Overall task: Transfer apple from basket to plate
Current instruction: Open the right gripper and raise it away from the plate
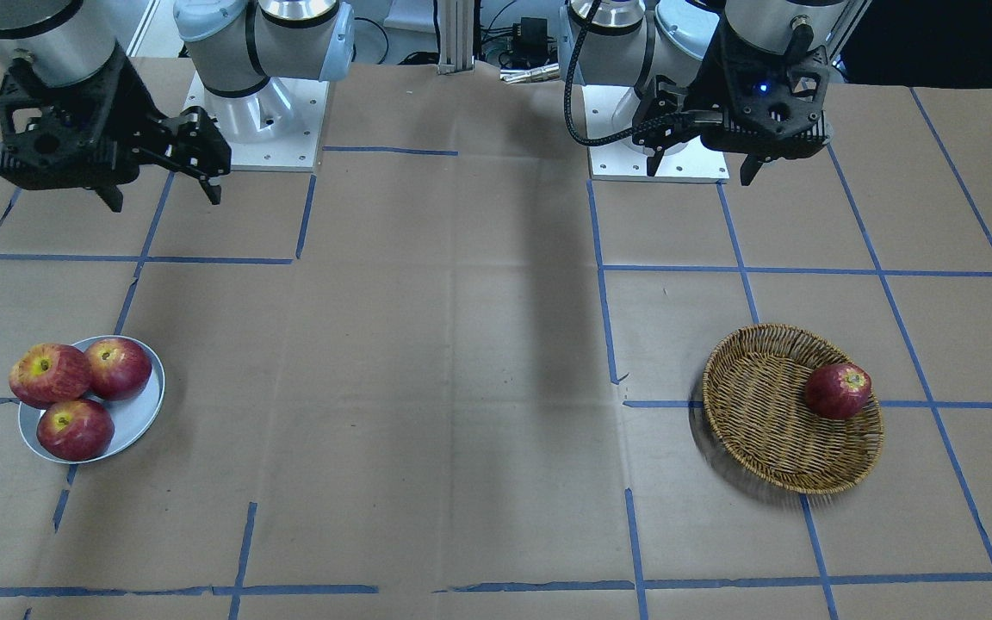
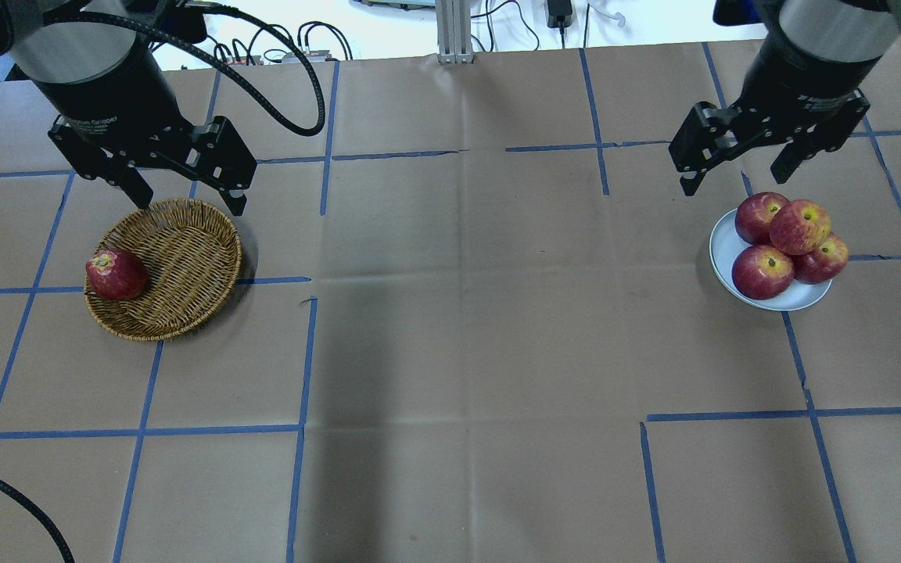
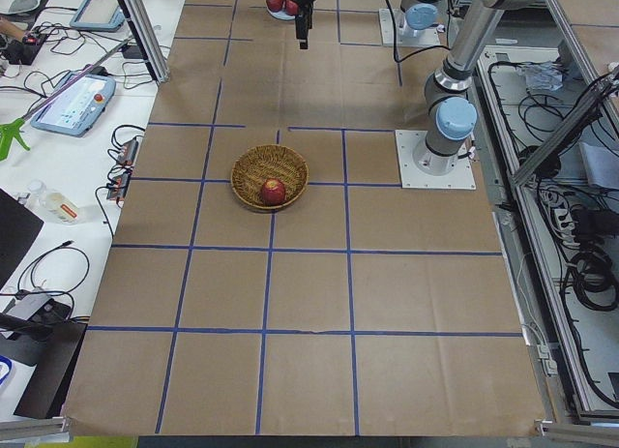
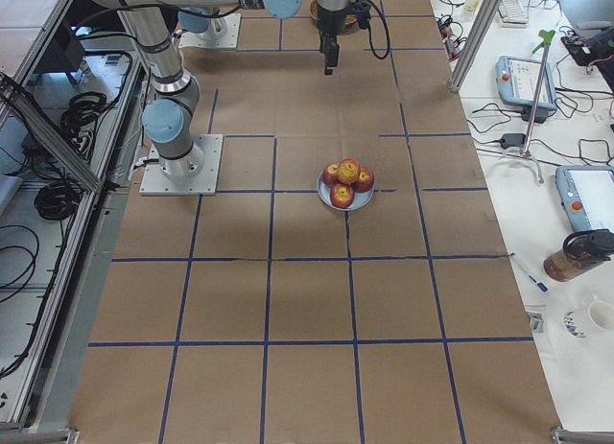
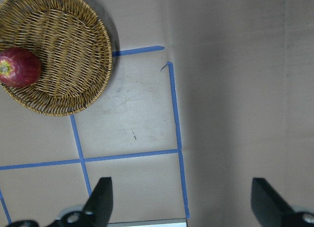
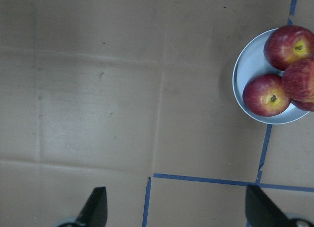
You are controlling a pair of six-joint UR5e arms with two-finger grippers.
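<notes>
R gripper (image 2: 732, 176) open, empty; L gripper (image 2: 188, 202) same. Apple (image 2: 798, 227) sits atop other apples (image 2: 763, 271) on plate (image 2: 724, 246), near and below R gripper, so R arm's nearer. Darker apple (image 2: 116, 274) left in basket (image 2: 184, 250). Transfer looks done.

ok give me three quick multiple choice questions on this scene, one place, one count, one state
1. The basket sits on the robot's: A left side, B right side, C middle.
2. Apples on the plate: A two, B four, C six.
3. The left claw is: A open and empty, B shut on an apple, C shut on the basket rim.
Answers: 1 A, it lies on the left arm's side overhead; 2 B, four show from overhead; 3 A, its fingers stand wide apart, nothing between.
</notes>
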